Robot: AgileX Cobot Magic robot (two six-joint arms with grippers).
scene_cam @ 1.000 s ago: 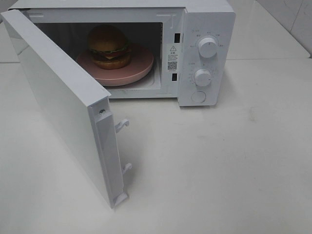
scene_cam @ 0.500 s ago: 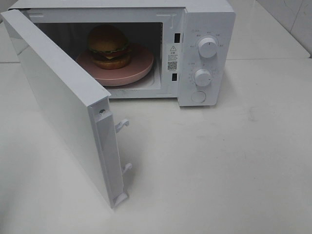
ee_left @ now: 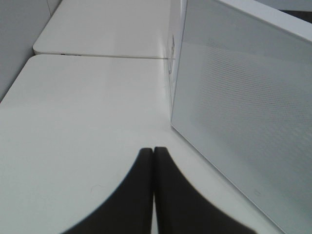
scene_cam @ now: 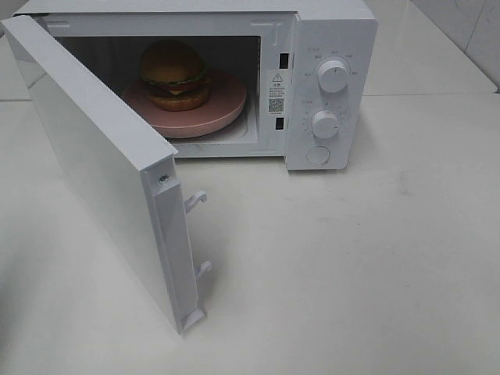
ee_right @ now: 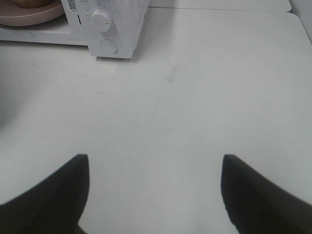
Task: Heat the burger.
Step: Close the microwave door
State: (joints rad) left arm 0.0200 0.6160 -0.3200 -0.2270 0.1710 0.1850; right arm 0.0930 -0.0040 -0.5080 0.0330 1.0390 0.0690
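Observation:
The burger (scene_cam: 175, 75), with its golden-brown bun and green lettuce frill, rests on a round pink plate (scene_cam: 226, 105) inside the open white microwave (scene_cam: 332, 47). The microwave door (scene_cam: 101, 164) is swung wide toward the front left. Neither arm shows in the exterior high view. In the left wrist view my left gripper (ee_left: 154, 150) is shut, its dark fingertips pressed together with nothing between them, just outside the door's outer face (ee_left: 243, 112). My right gripper (ee_right: 155, 161) stands open over bare table, well in front of the control panel (ee_right: 105, 29). Only an edge of the burger (ee_right: 29, 2) shows there.
Two white dials (scene_cam: 333, 76) and a round button (scene_cam: 318, 155) sit on the microwave's right panel. Door latch hooks (scene_cam: 197, 200) stick out from the door's free edge. A white tabletop (scene_cam: 351, 258) spreads in front and right. A table seam (ee_left: 97, 55) runs behind the left gripper.
Nothing has moved in the exterior high view: the door, the burger and the plate stand as before, and no arm has come into view.

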